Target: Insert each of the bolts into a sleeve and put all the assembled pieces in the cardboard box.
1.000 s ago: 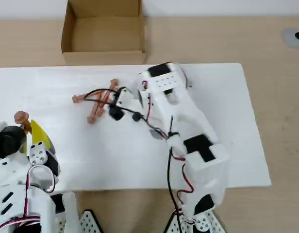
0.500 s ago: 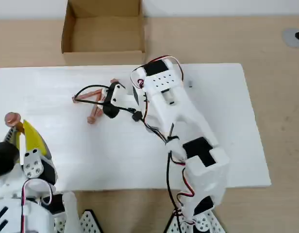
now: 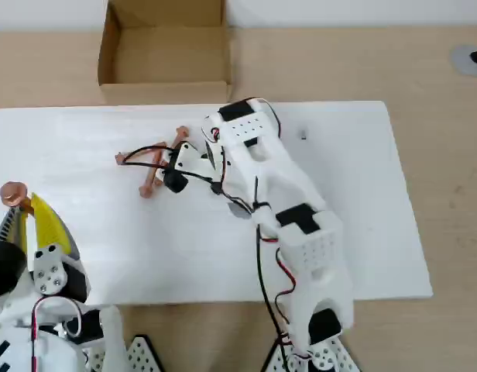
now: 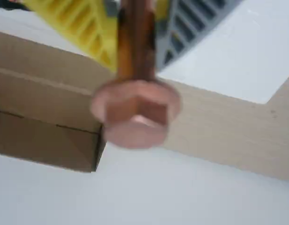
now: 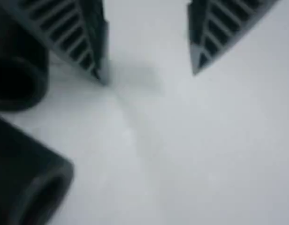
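Bolts (image 3: 138, 155) first: where do they lie?

Several copper-coloured ones lie loose and crossed in a small heap on the white sheet (image 3: 362, 194) that covers the table (image 3: 444, 116), toward the side where the cardboard box (image 3: 165, 54) stands. One more bolt (image 4: 135, 110) is up off the sheet, in the left pincer (image 4: 135, 56).

How does that pincer hold it?

It is clamped on the shank, with the yellow finger (image 4: 83, 28) on one side and the grey one on the other. The flanged head sticks out past the tips. In the high view it sits at the near left corner of the sheet, well apart from the heap.

And the right pincer (image 5: 149, 75)?

Its jaws stand wide apart, and the gap between them shows bare white sheet. The tips are low over the sheet; whether they touch it I cannot tell. Two black sleeves (image 5: 15, 84) lie just beside one finger, their hollow ends showing. From above, the right arm (image 3: 262, 170) stretches across the sheet with its front end at the edge of the heap.

The box?

It stands on the bare table just past the sheet's far edge, open at the top, and its inside shows plain cardboard floor. The left wrist view catches one of its corners behind the held bolt's head.
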Tool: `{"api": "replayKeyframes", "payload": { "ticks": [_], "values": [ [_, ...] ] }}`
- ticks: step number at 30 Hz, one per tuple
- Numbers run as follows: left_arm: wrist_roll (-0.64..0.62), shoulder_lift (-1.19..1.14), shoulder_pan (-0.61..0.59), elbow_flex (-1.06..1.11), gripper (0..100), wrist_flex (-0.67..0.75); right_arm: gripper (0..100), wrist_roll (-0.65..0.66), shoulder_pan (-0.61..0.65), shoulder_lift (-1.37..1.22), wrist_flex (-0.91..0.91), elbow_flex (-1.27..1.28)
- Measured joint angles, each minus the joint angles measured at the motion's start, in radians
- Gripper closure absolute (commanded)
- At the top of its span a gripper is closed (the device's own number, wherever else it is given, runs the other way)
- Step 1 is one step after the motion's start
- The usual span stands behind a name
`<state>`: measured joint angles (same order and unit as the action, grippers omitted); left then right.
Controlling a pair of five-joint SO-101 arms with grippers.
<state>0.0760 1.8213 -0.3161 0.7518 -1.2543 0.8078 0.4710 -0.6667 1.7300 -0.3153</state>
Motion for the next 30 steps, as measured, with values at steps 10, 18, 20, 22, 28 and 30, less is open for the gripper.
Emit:
{"api": "replayKeyframes", "payload": {
  "ticks": [10, 18, 20, 22, 28, 30],
  "values": [
    [0.000, 0.000, 0.000, 0.000, 99, 0.000, 87.2, 0.000, -0.003, -0.066, 0.048, -0.180],
    [0.000, 0.000, 0.000, 0.000, 99, 0.000, 75.9, 0.000, -0.003, 0.092, 0.048, -0.178],
    [0.000, 0.000, 0.000, 0.000, 99, 0.000, 75.9, 0.000, -0.003, 0.144, 0.048, -0.161],
    [0.000, 0.000, 0.000, 0.000, 99, 0.000, 75.8, 0.000, -0.003, 0.195, 0.048, -0.140],
    [0.000, 0.000, 0.000, 0.000, 99, 0.000, 75.9, 0.021, -0.003, 0.230, 0.046, -0.061],
    [0.000, 0.000, 0.000, 0.000, 99, 0.000, 75.9, 0.025, -0.012, 0.212, 0.046, -0.061]
  ]
}}
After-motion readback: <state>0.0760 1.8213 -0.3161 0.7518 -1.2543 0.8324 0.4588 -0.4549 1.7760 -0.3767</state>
